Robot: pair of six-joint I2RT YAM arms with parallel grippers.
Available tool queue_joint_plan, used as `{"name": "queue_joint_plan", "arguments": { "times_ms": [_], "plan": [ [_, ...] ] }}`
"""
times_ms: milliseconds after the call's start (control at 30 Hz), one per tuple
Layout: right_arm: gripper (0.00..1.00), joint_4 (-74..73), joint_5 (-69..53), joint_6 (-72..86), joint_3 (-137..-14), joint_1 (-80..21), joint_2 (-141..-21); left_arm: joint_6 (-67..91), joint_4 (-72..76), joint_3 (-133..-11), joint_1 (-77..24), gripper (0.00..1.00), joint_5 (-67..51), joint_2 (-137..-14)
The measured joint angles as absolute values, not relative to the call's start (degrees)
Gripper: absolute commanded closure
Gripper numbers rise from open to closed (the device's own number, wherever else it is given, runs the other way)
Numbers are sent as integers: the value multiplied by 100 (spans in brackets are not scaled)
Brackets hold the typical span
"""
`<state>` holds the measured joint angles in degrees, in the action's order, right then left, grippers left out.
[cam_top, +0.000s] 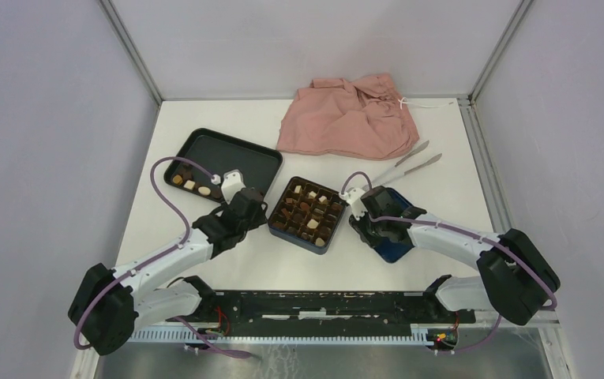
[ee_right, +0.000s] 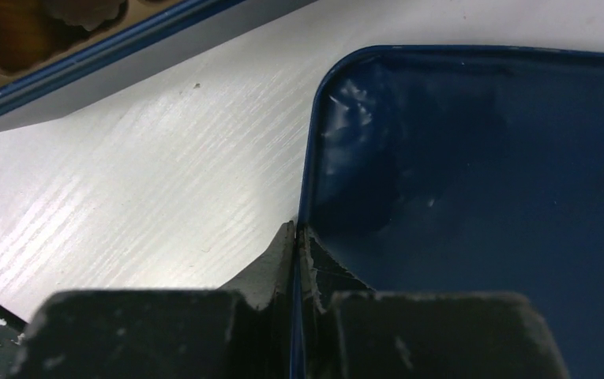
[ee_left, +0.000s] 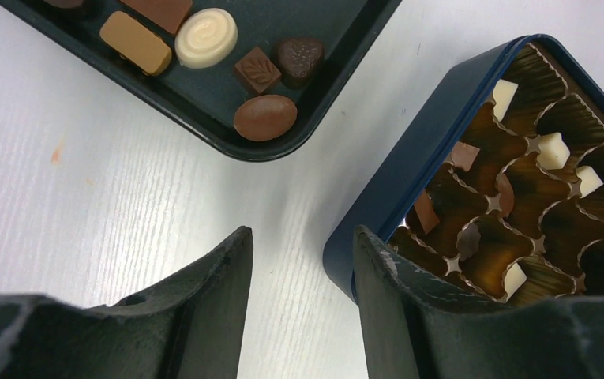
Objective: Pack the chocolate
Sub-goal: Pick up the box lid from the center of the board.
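The black tray at the far left holds a small cluster of chocolate in its near-left corner. To its right, mid-table, the blue box has a gridded gold insert with pieces in many cells.

The left claw hangs half open over the white table, in the gap between tray and box, gripping nothing. The tray's pieces lie near it on the left, the boxed ones just to its right. One finger overlaps the box's corner; whether it touches is unclear.

The right claw is pinched narrow on the rim of the blue lid, one finger inside and one outside. The lid lies just right of the box.

Only the left wrist view tells the tray's nearest pieces apart: a tan bar, a cream oval, a dark square, a dark heart and a brown oval. Only the overhead view shows the pink cloth and metal tongs at the far side.
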<state>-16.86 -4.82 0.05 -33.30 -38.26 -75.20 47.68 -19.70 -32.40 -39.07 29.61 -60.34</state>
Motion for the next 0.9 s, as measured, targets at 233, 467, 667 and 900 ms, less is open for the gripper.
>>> {"name": "queue_joint_plan", "arguments": {
  "times_ms": [233, 467, 667, 900],
  "plan": [
    [100, -1938, -338, -274, -3354, -3826, -7397, 4766, -1833, -3135, -3907, 46, 2705, -6077],
    [100, -2193, -574, -464, -3382, -3671, -6820, 4764, -1658, -3013, -3907, 45, 2458, -6167],
    [100, -2294, -1481, -543, -3406, -3035, -6263, 4757, -1601, -2989, -3896, 43, 2425, -6298],
    [100, -2322, -2676, -541, -3406, -2598, -5470, 4591, -1601, -2989, -3889, 36, 2305, -6055]
  ]
}}
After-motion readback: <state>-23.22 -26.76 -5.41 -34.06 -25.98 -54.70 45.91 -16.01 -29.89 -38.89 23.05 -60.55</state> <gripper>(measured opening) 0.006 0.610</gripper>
